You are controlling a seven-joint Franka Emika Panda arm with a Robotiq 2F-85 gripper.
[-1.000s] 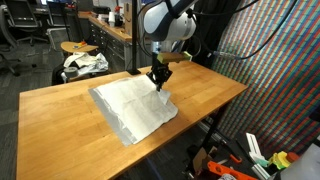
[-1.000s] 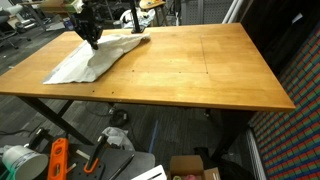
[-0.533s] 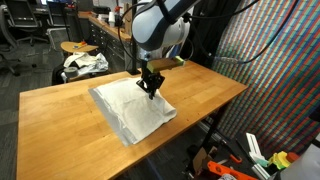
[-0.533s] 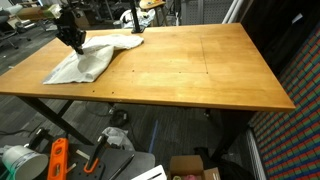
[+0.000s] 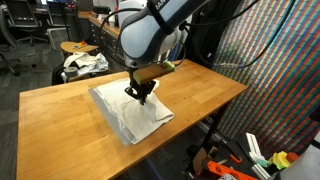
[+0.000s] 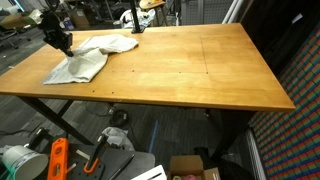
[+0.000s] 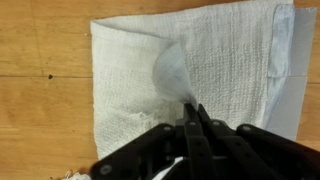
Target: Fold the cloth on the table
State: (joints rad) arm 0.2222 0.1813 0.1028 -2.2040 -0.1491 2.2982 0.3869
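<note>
Moved: pincer (image 5: 141, 97) with its pinch of the cloth (image 5: 125, 108), a second ago above one corner of the sheet, now above its middle; the lifted part has trailed along and doubled over the rest.
Pincer, state: mine, jaws pressed together on a raised peak of fabric, which the wrist view (image 7: 190, 108) shows clearly.
Pincer, place: just above the surface (image 5: 60, 125), over the end of it that carries the cloth.
Cloth, place: on the surface at one end, close to a corner in an exterior view (image 6: 80, 65); most of it lies flat, one portion hangs from my grip.
Cloth, form: wrinkled, edges not lined up, one flap loose towards the surface's middle.
Done, by my reckoning: edge gripped, raised and drawn partway across.
Left, by my reckoning: carry the held part on to the opposite edge, lower it, let go; the fold is about half made.
Rest of the surface: bare wood.
</note>
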